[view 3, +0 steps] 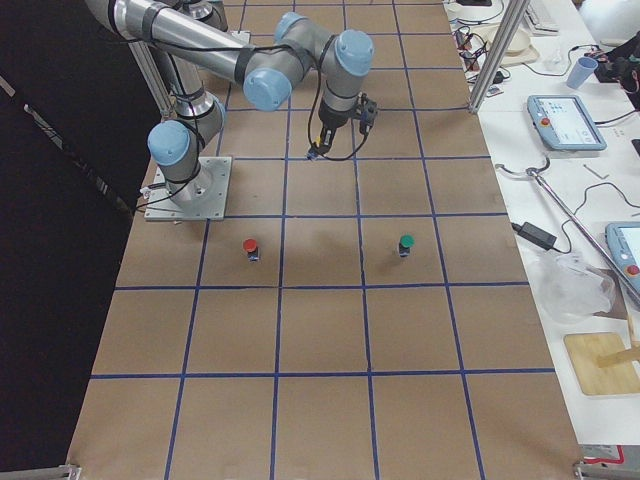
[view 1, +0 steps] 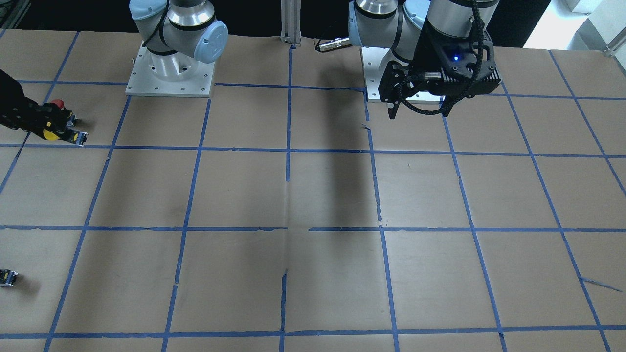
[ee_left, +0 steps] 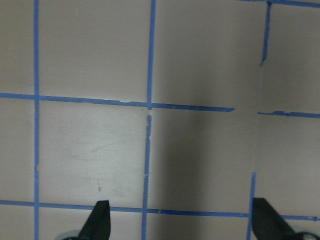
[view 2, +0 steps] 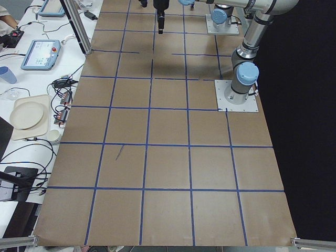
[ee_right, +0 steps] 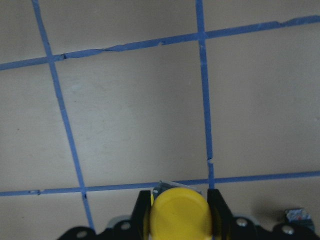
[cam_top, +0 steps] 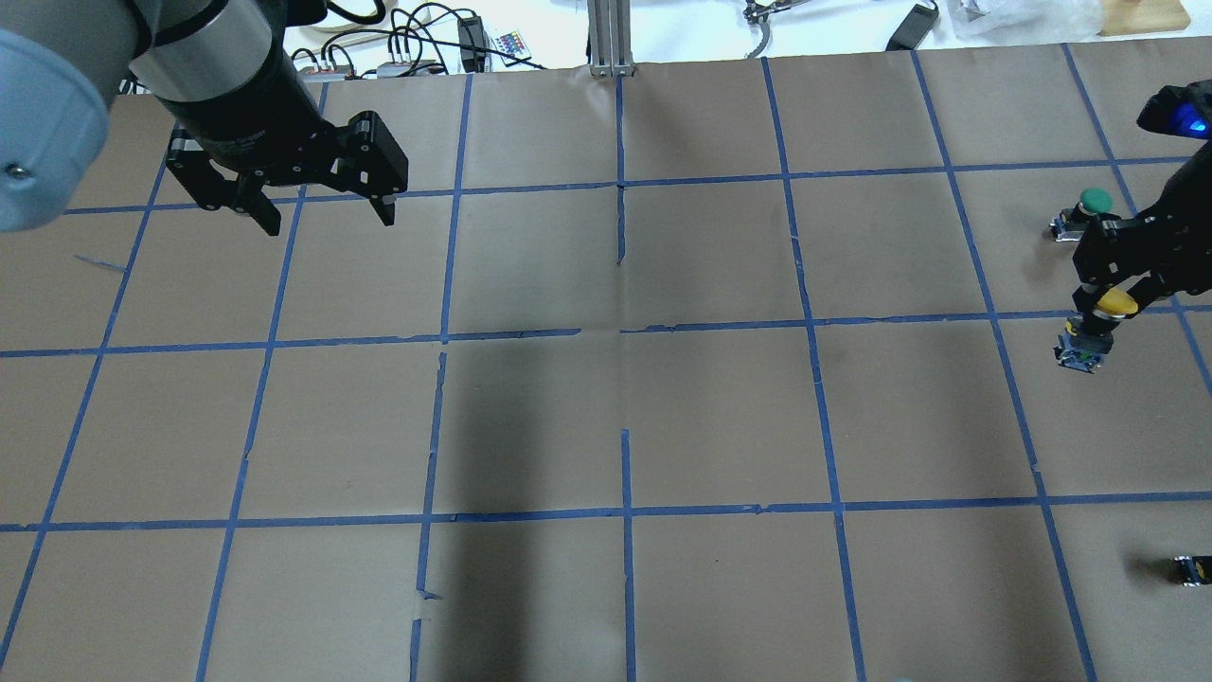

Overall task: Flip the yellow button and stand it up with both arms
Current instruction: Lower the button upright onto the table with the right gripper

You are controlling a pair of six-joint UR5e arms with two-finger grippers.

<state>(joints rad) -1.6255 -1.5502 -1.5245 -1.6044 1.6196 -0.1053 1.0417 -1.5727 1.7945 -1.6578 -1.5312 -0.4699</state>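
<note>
We hold our left gripper [cam_top: 329, 220] open, pointing down; our right gripper [ee_right: 180, 212] clamps the yellow button [cam_top: 1114, 303]

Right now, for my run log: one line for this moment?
right fingers shut on yellow button, aloft | left fingers open, empty | green button, red button upright

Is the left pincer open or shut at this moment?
Open. In the left wrist view the left pincer shows its two fingers far apart, with only bare table between them.
</note>
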